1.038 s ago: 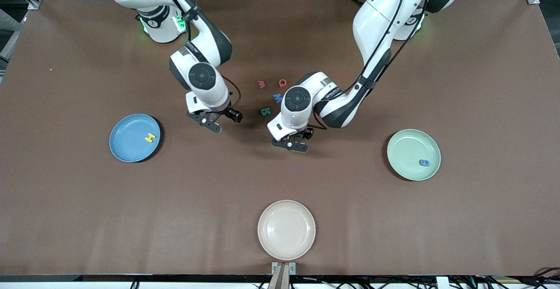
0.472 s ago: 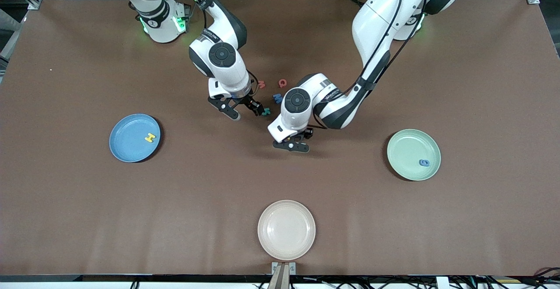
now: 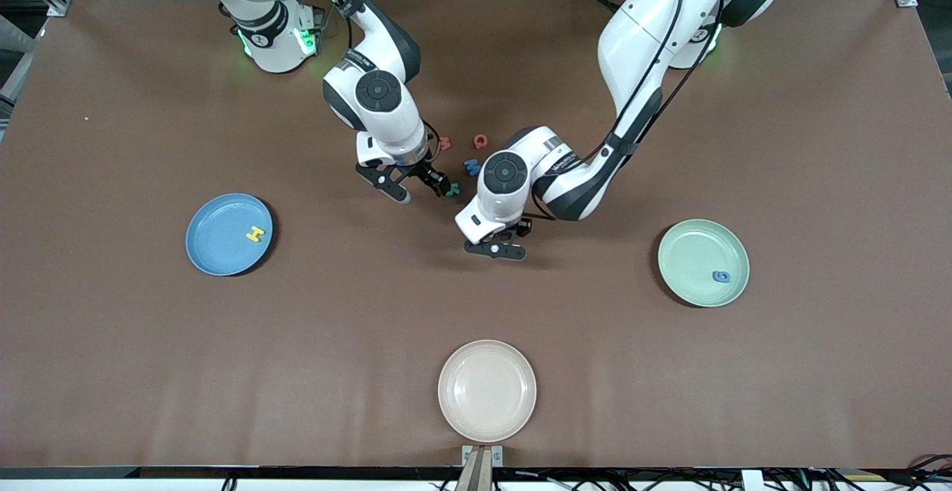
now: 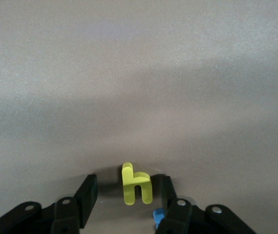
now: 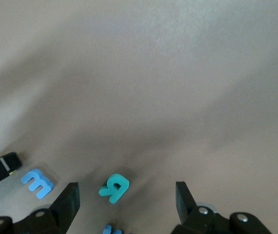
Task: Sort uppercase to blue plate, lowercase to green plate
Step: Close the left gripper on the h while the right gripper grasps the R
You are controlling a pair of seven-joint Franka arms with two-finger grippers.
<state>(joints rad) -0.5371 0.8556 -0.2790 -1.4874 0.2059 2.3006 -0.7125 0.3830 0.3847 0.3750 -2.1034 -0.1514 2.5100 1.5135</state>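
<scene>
Left hand (image 4: 125, 195), low over the counter (image 3: 669, 372), half open astride the yellow h (image 4: 135, 185), untouched, hidden in front view. Right hand (image 5: 127, 200) wide open around the teal letter (image 5: 114, 187), gripping nothing.

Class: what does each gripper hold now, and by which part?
Nothing is held. The left gripper straddles the yellow h; the right gripper, open, straddles a teal letter.

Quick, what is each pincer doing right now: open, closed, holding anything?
Left pincer: closing around the yellow h on the table, not yet clamped.
Right pincer: open, empty, over the teal letter.
</scene>
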